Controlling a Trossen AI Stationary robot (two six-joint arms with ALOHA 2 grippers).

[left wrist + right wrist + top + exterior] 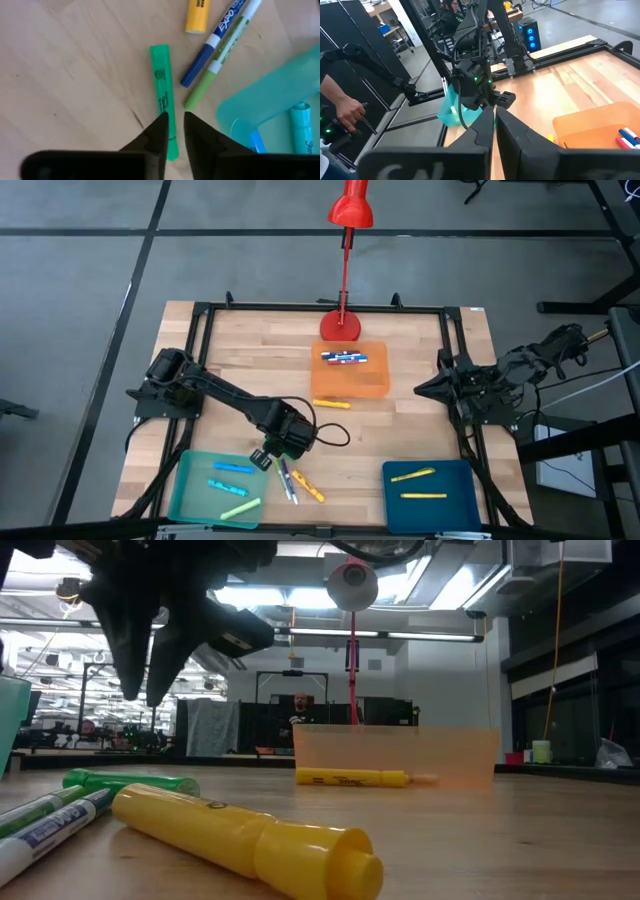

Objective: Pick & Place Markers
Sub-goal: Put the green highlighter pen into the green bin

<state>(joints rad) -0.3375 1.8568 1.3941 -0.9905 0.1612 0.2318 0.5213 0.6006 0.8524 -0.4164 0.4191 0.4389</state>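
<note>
The left gripper (175,131) is low over the table with its two fingers drawn narrow above a green marker (162,97). They do not pinch it yet. The marker lies flat on the wood, pointing away from the fingers. Just beside it lie a blue marker (212,42) and a light green one (215,67), and a little farther a yellow marker (197,15). The teal tray (215,488) is close on the other side of the gripper, with some markers already inside, so I think the green one is meant to go there. Farther across the table stand an orange tray (350,380) and a blue tray (430,495), each with markers. The right gripper (425,388) waits at the far edge of the table, fingers closed and empty.
</note>
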